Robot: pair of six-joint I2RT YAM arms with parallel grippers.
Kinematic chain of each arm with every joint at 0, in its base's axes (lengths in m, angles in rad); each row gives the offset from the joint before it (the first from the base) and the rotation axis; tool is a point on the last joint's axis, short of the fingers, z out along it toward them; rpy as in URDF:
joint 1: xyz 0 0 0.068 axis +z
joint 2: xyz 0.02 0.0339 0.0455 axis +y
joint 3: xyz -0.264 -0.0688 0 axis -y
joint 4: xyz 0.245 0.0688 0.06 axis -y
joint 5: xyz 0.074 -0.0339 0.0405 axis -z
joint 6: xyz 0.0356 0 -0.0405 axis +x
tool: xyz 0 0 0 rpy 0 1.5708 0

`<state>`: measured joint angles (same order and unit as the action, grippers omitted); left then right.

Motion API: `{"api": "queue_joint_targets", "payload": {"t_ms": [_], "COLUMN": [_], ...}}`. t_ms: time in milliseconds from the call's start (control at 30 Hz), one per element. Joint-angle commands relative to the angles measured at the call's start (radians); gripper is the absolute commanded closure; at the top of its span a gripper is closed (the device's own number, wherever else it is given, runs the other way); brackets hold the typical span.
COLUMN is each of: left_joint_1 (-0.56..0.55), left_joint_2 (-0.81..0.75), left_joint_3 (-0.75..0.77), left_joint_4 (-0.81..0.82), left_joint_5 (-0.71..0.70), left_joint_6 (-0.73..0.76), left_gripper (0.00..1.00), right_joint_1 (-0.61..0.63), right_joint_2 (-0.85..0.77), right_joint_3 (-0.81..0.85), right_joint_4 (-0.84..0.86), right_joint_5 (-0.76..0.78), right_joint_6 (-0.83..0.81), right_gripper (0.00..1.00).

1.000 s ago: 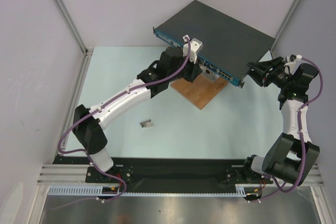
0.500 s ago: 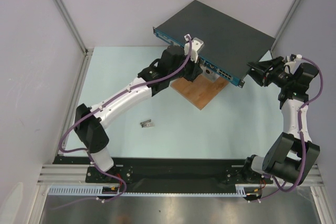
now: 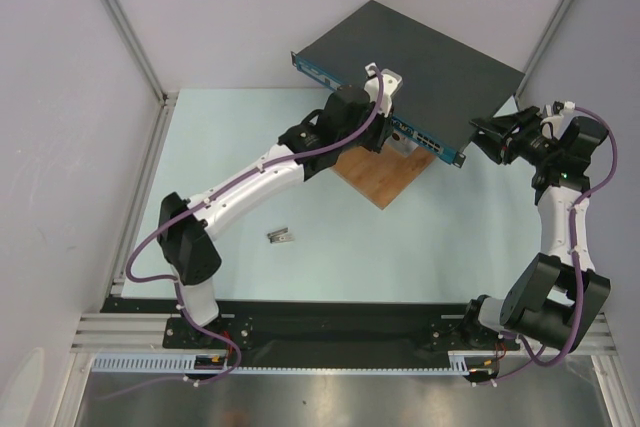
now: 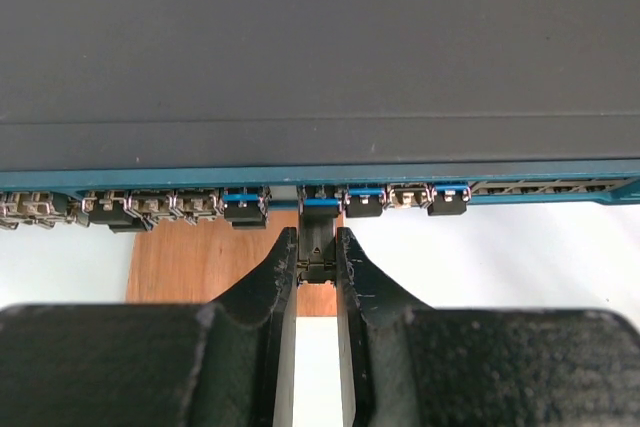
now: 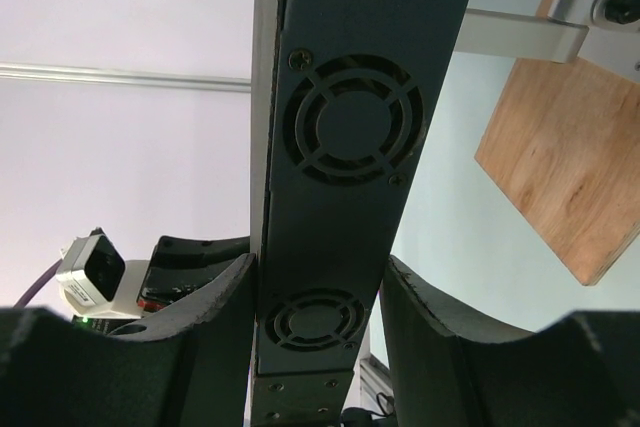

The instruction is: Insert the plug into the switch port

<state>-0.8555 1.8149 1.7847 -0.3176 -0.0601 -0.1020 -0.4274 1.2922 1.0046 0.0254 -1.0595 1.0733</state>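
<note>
The switch (image 3: 410, 62) is a flat dark grey box at the back, raised above the table, its blue front face (image 4: 200, 179) lined with ports. My left gripper (image 3: 384, 130) is at that face. In the left wrist view it (image 4: 318, 239) is shut on a small black plug (image 4: 318, 250), whose front end is at the mouth of a port in the middle of the row. My right gripper (image 3: 488, 137) is at the switch's right end. In the right wrist view it (image 5: 318, 272) is shut on the vented side panel (image 5: 345, 127), one finger on each side.
A brown wooden board (image 3: 382, 173) lies under the switch's front edge and also shows in the left wrist view (image 4: 200, 257). A metal bracket (image 5: 530, 32) holds the switch up. A small metal piece (image 3: 281, 237) lies on the table. Frame posts stand at the back corners.
My left arm has moved right and forward along the switch's front face, bringing the plug up to the ports. The right arm and the switch have stayed still.
</note>
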Motion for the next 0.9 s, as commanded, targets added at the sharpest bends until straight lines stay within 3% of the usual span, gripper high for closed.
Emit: {"api": "queue_joint_targets", "payload": {"t_ms": [0, 133, 400, 667, 867], "left_joint_1": [-0.002, -0.002, -0.001, -0.001, -0.001], "left_joint_2": [0.014, 0.040, -0.006, -0.155, -0.190], "left_joint_3": [0.077, 0.120, 0.075, -0.004, -0.036], "left_joint_4": [0.067, 0.078, 0.052, -0.032, -0.070], "left_joint_5": [-0.006, 0.005, 0.023, 0.081, 0.076], "left_joint_6": [-0.007, -0.007, 0.044, 0.097, 0.099], "left_gripper": [1.00, 1.00, 0.84, 0.51, 0.49], "right_joint_1": [0.032, 0.032, 0.029, 0.024, 0.024], "right_joint_2": [0.021, 0.022, 0.025, 0.029, 0.025], "right_joint_3": [0.019, 0.019, 0.025, 0.023, 0.019], "right_joint_4": [-0.021, -0.019, -0.013, -0.008, 0.001], "right_joint_5": [0.079, 0.076, 0.069, 0.062, 0.066], "right_joint_6": [-0.079, -0.079, -0.075, -0.076, -0.073], "right_gripper": [1.00, 1.00, 1.00, 1.00, 1.00]}}
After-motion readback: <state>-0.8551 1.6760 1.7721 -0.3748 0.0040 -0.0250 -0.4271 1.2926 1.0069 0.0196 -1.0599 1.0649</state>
